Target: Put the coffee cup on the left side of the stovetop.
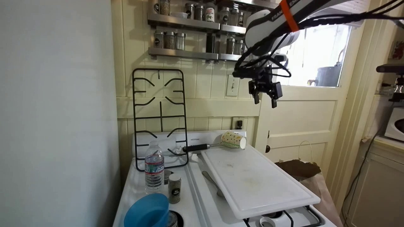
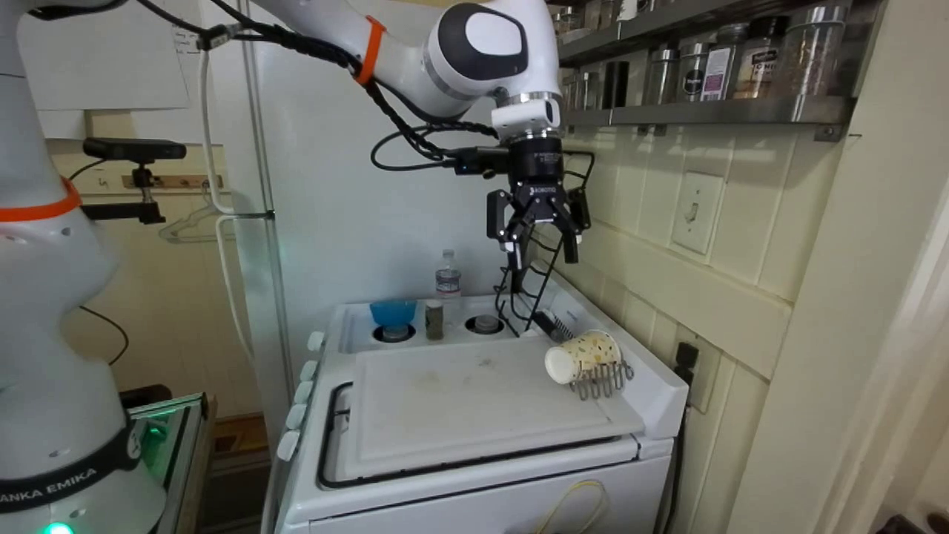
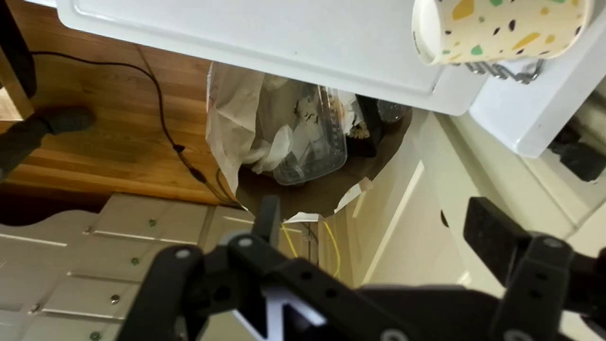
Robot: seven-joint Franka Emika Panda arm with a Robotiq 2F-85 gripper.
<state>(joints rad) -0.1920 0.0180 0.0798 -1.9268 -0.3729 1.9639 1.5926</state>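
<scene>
The coffee cup (image 1: 233, 140) is cream-white with coloured specks. It lies on its side at the back corner of the white board, on the wire head of a black-handled utensil; it also shows in an exterior view (image 2: 586, 357) and at the top right of the wrist view (image 3: 506, 31). The white stovetop (image 1: 132, 183) shows in both exterior views (image 2: 352, 334), partly covered by the board. My gripper (image 1: 265, 102) is open and empty, high above the stove's back; in the wrist view its fingers (image 3: 374, 213) are wide apart with nothing between.
The white board (image 1: 258, 179) lies over the stove. A bottle (image 1: 154, 181), spice jar (image 1: 174, 189), blue bowl (image 1: 148, 211) and spoon (image 1: 212, 183) are on the stove. A black grate (image 1: 161, 117) leans on the wall. Spice shelves (image 1: 183, 22) hang above. A paper bag (image 3: 232, 113) stands beside.
</scene>
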